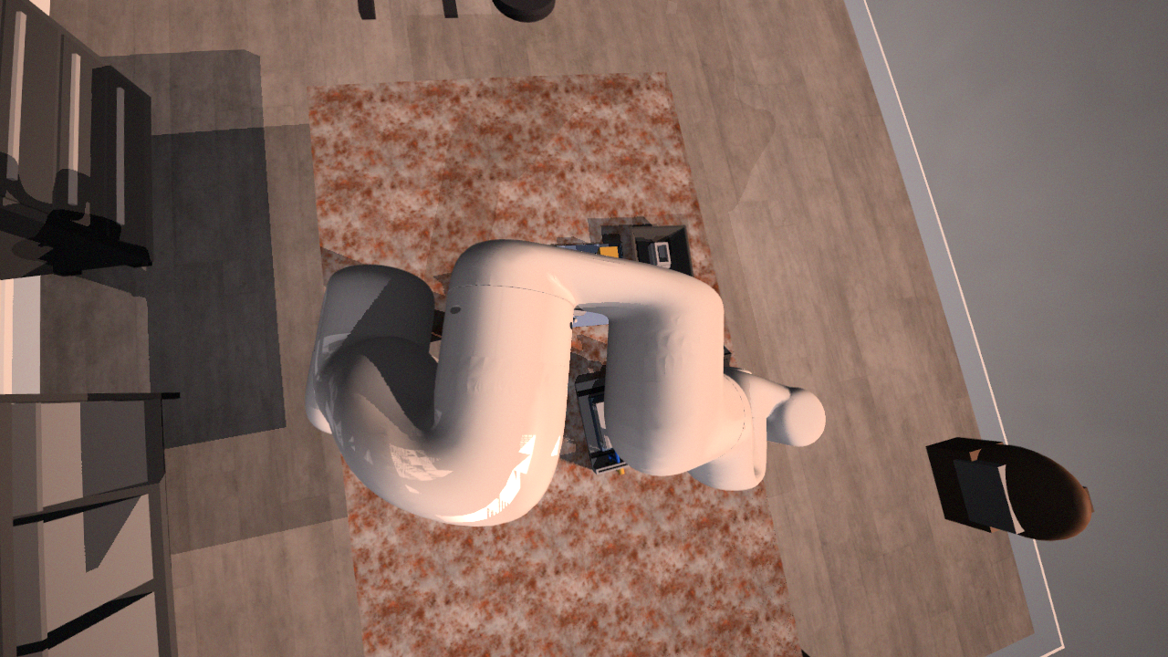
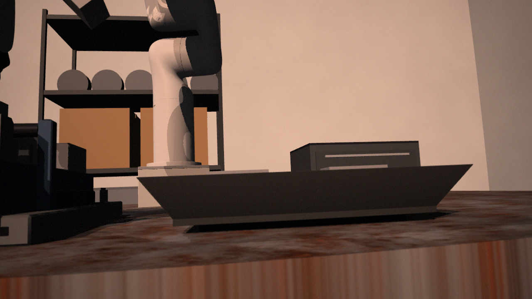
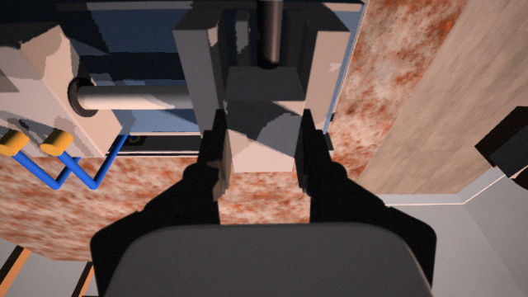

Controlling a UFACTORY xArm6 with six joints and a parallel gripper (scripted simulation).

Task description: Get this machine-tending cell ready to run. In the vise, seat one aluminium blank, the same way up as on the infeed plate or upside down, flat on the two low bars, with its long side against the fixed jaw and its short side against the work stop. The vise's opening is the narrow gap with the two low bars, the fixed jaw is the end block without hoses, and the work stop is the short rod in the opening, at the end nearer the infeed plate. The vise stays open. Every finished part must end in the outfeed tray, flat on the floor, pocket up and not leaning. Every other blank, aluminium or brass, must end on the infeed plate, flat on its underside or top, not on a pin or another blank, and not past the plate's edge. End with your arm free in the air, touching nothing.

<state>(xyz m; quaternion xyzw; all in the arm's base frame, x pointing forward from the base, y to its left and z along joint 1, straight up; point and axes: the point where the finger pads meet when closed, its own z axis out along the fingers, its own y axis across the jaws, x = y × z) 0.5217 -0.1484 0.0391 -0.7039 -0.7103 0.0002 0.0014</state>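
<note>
In the wrist view my gripper (image 3: pixel 262 126) is shut on a plain grey aluminium blank (image 3: pixel 261 132), gripped on its two long sides. The blank hangs over the vise opening, between two pale jaw blocks. The left jaw (image 3: pixel 198 70) joins by a rod (image 3: pixel 132 96) to the end block with orange fittings and blue hoses (image 3: pixel 45 91). The right jaw (image 3: pixel 330 70) has no hoses. The dark work stop rod (image 3: pixel 269 33) stands just beyond the blank's far end. I cannot tell whether the blank touches the low bars. The arm (image 1: pixel 522 367) hides the gripper in the overhead view.
The dark outfeed tray (image 2: pixel 303 193) stands beside the vise (image 2: pixel 37 178) and holds a grey part (image 1: pixel 662 253) with a pale pocket. The infeed plate is hidden. A shelf rack (image 2: pixel 130 92) stands behind the arm's base.
</note>
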